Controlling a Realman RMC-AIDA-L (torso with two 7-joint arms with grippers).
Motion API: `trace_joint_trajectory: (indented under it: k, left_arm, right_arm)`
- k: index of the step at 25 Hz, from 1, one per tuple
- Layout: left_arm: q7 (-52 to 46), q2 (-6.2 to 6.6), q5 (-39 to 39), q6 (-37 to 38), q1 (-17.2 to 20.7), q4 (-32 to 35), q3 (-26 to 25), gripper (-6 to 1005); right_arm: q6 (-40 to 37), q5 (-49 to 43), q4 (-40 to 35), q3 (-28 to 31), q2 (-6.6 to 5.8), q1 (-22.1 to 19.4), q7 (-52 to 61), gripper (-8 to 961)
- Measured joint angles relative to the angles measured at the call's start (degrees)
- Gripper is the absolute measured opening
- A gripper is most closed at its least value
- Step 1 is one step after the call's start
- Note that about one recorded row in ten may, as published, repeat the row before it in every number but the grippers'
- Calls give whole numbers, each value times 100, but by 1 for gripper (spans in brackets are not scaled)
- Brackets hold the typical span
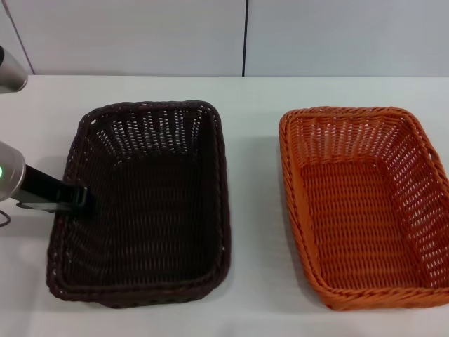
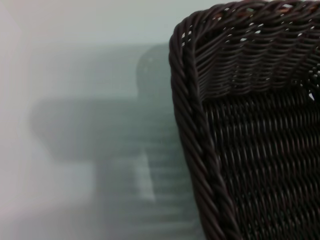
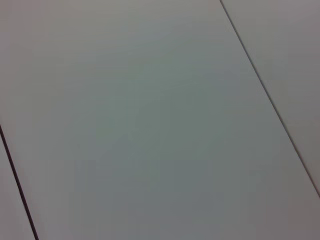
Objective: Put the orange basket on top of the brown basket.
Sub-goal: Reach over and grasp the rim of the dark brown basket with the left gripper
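The brown basket [image 1: 144, 203] sits on the white table at the left, its opening facing up. The orange basket [image 1: 365, 203] stands apart from it at the right, also upright and with nothing in it. My left gripper [image 1: 81, 199] reaches in from the left and is at the brown basket's left rim, about halfway along that side. The left wrist view shows a corner of the brown basket [image 2: 250, 125] close up, with its braided rim. My right arm does not show in the head view.
The white table [image 1: 252, 210] has a bare strip between the two baskets. A pale wall [image 1: 245, 35] with a dark vertical seam runs behind the table. The right wrist view shows only flat pale panels [image 3: 150, 125] with thin dark seams.
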Motion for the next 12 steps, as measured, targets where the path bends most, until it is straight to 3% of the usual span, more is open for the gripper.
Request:
trace_joint_trajectory:
  k: [2, 10, 12]
  left_arm:
    - [31, 4, 1, -5, 8, -29, 53, 381]
    - [84, 18, -13, -16, -22, -53, 99, 203]
    - [107, 25, -13, -42, -31, -127, 80, 199]
  right_arm:
    - [35, 0, 15, -3, -19, 8, 0, 626]
    - [79, 0, 26, -59, -27, 22, 0, 625]
    - [121, 1, 19, -61, -27, 12, 0, 625]
